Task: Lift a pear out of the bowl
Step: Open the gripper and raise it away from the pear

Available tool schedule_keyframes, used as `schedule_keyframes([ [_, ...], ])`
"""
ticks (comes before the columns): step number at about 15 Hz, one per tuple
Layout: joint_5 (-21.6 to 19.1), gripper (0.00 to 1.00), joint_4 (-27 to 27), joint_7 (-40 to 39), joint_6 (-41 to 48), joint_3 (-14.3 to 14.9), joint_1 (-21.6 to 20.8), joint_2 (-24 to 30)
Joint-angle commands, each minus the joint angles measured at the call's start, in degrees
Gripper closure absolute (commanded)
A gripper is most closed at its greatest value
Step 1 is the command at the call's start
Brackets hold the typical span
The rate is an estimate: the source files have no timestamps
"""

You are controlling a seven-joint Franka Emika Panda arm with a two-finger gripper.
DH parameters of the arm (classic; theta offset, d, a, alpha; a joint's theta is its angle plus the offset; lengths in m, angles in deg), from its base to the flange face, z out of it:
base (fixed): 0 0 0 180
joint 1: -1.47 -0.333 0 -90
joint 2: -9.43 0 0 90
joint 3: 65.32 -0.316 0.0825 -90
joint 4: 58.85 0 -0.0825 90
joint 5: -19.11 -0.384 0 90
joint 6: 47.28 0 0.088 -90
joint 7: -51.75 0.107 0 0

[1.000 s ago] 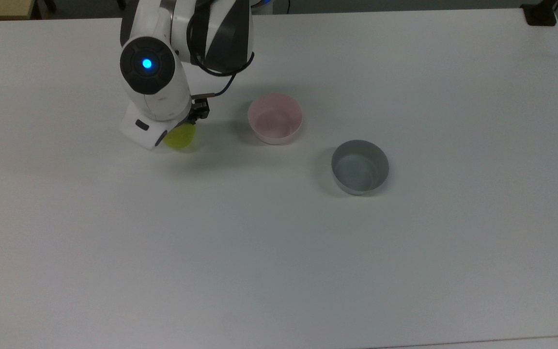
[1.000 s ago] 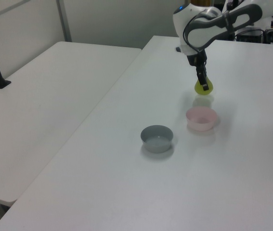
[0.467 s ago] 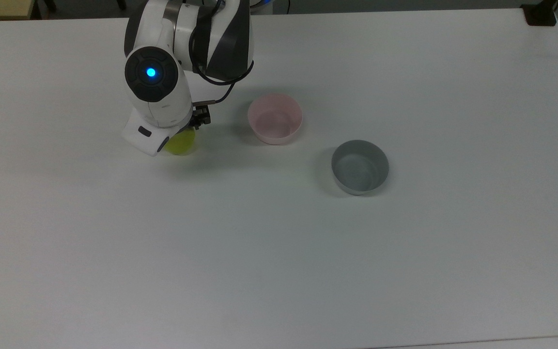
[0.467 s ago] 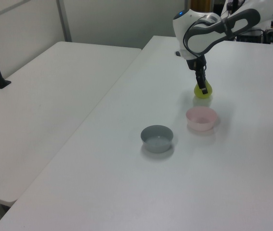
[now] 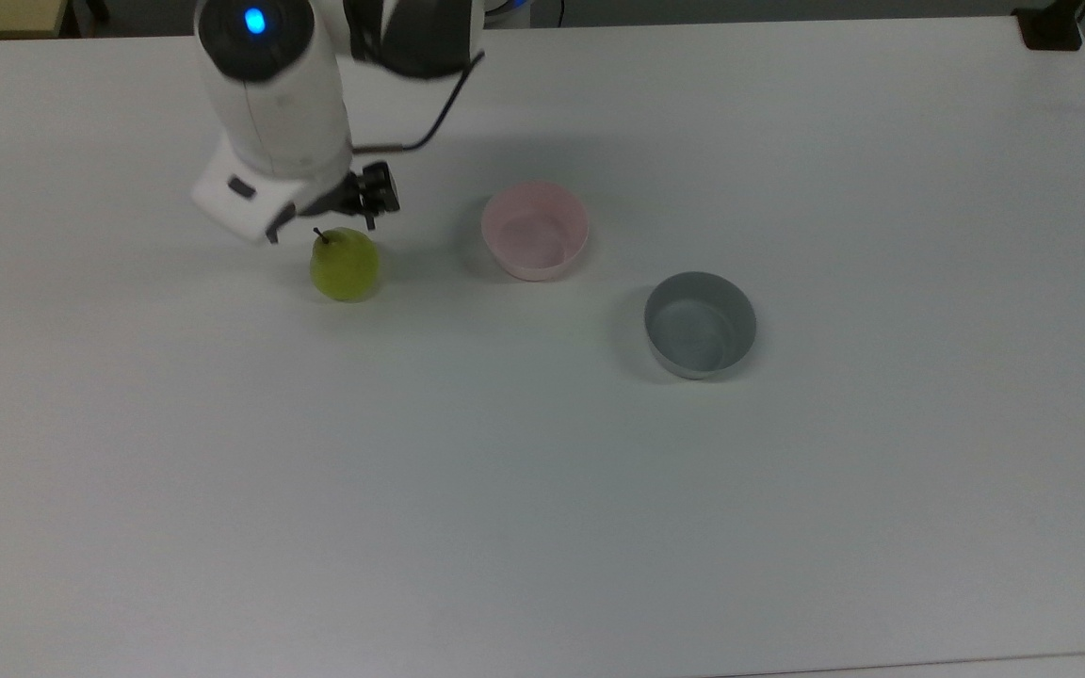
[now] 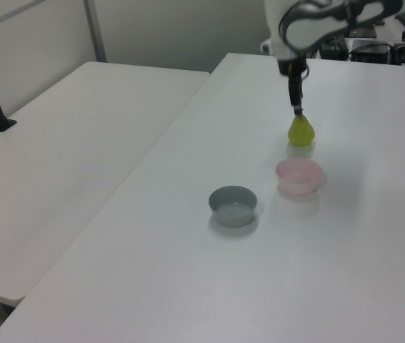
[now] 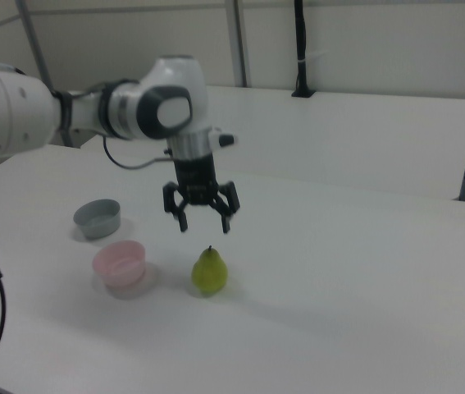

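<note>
The small yellow-green pear (image 7: 209, 272) with a short dark stem stands upright on the white table (image 5: 542, 490), to the right view's right of the empty pale pink round bowl (image 7: 120, 263). The black two-finger gripper (image 7: 203, 222) hangs just above the pear, fingers spread, touching nothing. A grey round bowl (image 7: 98, 218) sits farther left in the right view.

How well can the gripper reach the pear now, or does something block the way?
Probably yes. The gripper hangs open right above the pear, which stands upright on the bare table, outside the pink bowl. Nothing lies between them, and the bowl sits apart to the right view's left.
</note>
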State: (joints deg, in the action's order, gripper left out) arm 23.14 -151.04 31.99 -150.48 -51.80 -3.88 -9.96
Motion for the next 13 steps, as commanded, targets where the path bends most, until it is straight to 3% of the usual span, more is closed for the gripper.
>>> schedule_keyframes([
  [1,0.6,0.0,-2.7,2.6,6.4,-0.1,-0.6,10.1],
  [5,0.6,0.0,-2.8,2.7,11.6,-0.1,-0.7,14.8],
  [13,0.9,0.0,-2.4,2.7,10.9,1.2,-0.5,14.4],
])
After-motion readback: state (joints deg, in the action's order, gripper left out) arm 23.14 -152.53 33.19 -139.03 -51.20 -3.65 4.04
